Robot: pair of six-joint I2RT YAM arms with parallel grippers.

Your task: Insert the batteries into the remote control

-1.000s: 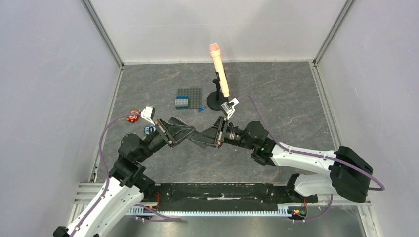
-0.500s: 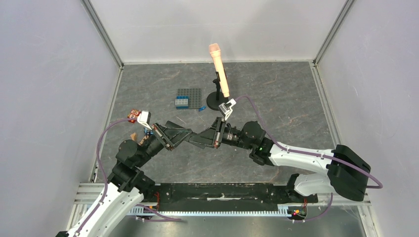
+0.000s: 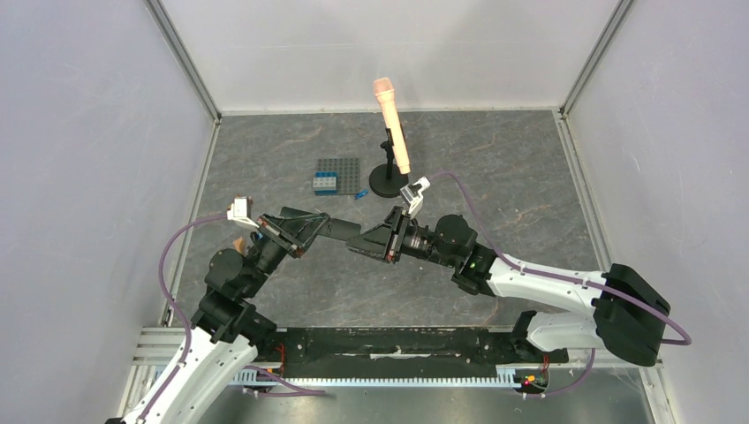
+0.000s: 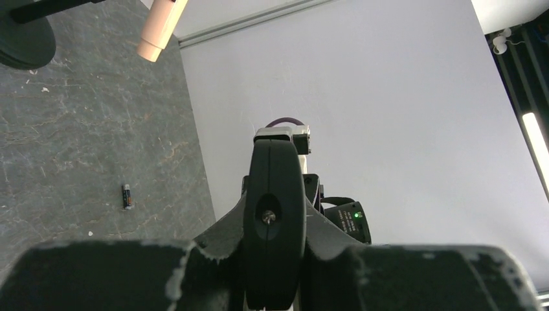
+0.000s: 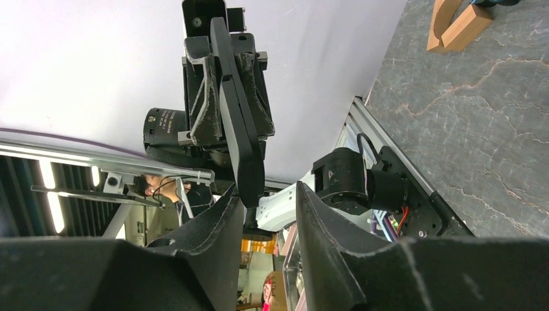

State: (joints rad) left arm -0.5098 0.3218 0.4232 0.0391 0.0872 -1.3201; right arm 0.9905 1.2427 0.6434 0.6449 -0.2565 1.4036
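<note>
My left gripper [image 3: 309,226] is shut on the middle of the black remote control [image 3: 340,230] and holds it in the air above the table, level with the table. In the left wrist view the remote [image 4: 274,214] stands end-on between the fingers of that gripper [image 4: 273,262]. My right gripper [image 3: 357,248] is open just beside one end of the remote. In the right wrist view the remote's tip [image 5: 241,142] sits by the gap of that gripper [image 5: 268,220], and the jaws are apart. One battery [image 4: 127,195] lies on the table. No other battery is visible.
A peach microphone [image 3: 391,119] on a black stand is at the back middle. A grey baseplate [image 3: 344,168] with a blue brick [image 3: 325,183] lies left of it, and a small blue piece [image 3: 360,193] lies beside it. Wooden blocks [image 5: 456,26] lie on the table.
Both grippers met at the remote before. Now the right gripper is off it and open, and the left gripper has swung the remote up and to the left.
</note>
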